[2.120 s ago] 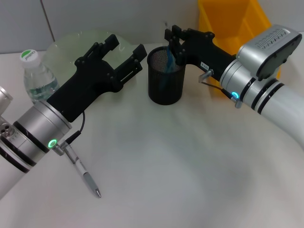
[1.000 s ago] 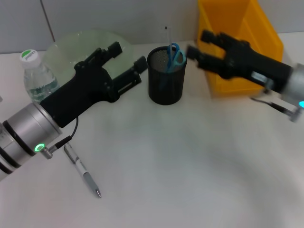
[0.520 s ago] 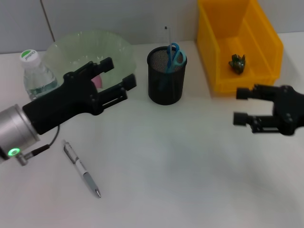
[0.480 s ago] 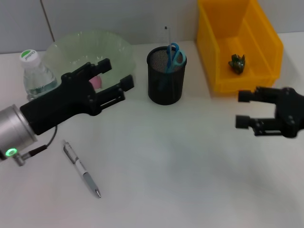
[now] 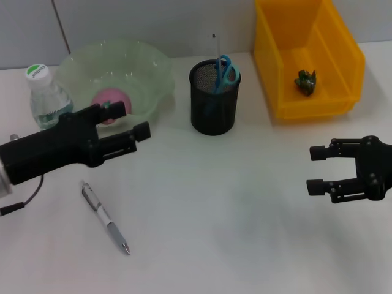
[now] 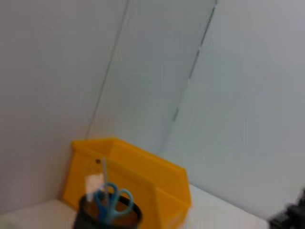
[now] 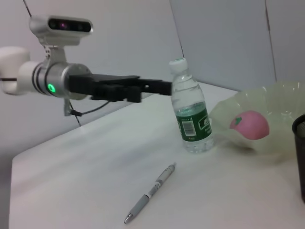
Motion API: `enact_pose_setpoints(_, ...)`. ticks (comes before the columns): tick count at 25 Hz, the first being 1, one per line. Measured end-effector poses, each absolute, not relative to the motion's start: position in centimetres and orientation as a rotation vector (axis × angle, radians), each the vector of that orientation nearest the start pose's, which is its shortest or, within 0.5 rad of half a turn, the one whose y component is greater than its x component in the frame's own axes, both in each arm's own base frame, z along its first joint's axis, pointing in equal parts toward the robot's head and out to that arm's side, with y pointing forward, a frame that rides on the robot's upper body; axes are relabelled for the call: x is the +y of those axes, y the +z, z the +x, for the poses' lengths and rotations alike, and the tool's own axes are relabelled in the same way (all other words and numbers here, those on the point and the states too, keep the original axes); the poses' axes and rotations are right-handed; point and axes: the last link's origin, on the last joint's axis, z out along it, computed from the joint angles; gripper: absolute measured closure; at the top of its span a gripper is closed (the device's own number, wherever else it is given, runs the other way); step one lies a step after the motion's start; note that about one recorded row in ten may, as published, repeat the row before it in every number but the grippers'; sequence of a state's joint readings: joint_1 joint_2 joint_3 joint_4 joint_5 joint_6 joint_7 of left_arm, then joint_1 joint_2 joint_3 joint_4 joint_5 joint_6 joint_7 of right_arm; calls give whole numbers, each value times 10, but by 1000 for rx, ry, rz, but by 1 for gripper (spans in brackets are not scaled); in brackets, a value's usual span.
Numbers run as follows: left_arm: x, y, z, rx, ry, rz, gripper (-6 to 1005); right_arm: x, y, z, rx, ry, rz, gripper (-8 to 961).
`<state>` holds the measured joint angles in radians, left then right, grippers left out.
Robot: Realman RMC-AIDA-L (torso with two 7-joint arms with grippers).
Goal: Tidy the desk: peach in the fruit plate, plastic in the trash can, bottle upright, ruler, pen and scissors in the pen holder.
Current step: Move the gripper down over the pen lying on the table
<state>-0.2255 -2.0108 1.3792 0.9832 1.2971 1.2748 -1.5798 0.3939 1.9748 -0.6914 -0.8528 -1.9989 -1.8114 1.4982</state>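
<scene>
The pink peach [image 5: 108, 98] lies in the pale green fruit plate [image 5: 153, 64], also seen as the peach [image 7: 250, 125] in the plate [image 7: 276, 98]. The bottle [image 5: 44, 98] [image 7: 191, 114] stands upright beside the plate. The blue scissors [image 5: 225, 70] and the thin ruler [image 5: 214, 48] stand in the black mesh pen holder [image 5: 213, 107]. A silver pen [image 5: 105, 217] [image 7: 150, 193] lies on the desk [image 5: 214, 214]. A dark plastic scrap [image 5: 305, 80] sits in the yellow trash can [image 5: 343, 61]. My left gripper [image 5: 131, 120] hovers open in front of the plate. My right gripper [image 5: 312, 169] is open at the right, holding nothing.
The left wrist view shows the trash can [image 6: 138, 174] behind the pen holder [image 6: 107, 217] with the scissors [image 6: 113, 202] in it. A grey wall runs behind the desk. The pen lies alone on bare white tabletop.
My right gripper left the scissors in the pen holder and drew back to the right front. My left arm pulled back leftward, uncovering the plate and peach.
</scene>
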Motion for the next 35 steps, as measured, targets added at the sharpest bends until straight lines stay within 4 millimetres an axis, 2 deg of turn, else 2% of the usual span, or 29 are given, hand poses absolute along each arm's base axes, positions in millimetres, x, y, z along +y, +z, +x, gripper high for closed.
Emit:
enact_pose_setpoints(6,311,36,-226,-679,-863,-2638,200,294,70,288,635,618,-2799,138)
enact_pose_setpoints(10,317,43,-223,-833,-836,-2652,201,297,70,285,622,617,-2803,139)
enact_pose_setpoints(14,323,44,-212,-1126,-660,-2666,201,300,70,282,614,609,-2811,139)
enact_pose_setpoints(19,332,55,-200,-1587,-456,-2469,202,304,71,281,600,581,-2816,139)
enact_pose_setpoints(22,336,52,-190,-1727,-382,-2424,202,305,70,282,597,548,-2818,139)
enact_pose_setpoints(25,342,43,-187,-1788,-271,-2413,203,307,69,284,597,508,-2821,139)
enact_pose_setpoints(30,352,31,-196,-1869,-88,-2363,204,309,67,284,586,468,-2831,138)
enact_pose_setpoints(32,354,29,-193,-1829,-70,-2391,204,308,67,284,585,468,-2832,138)
enact_pose_setpoints(35,357,32,-186,-1679,-73,-2488,204,308,67,283,587,471,-2838,138)
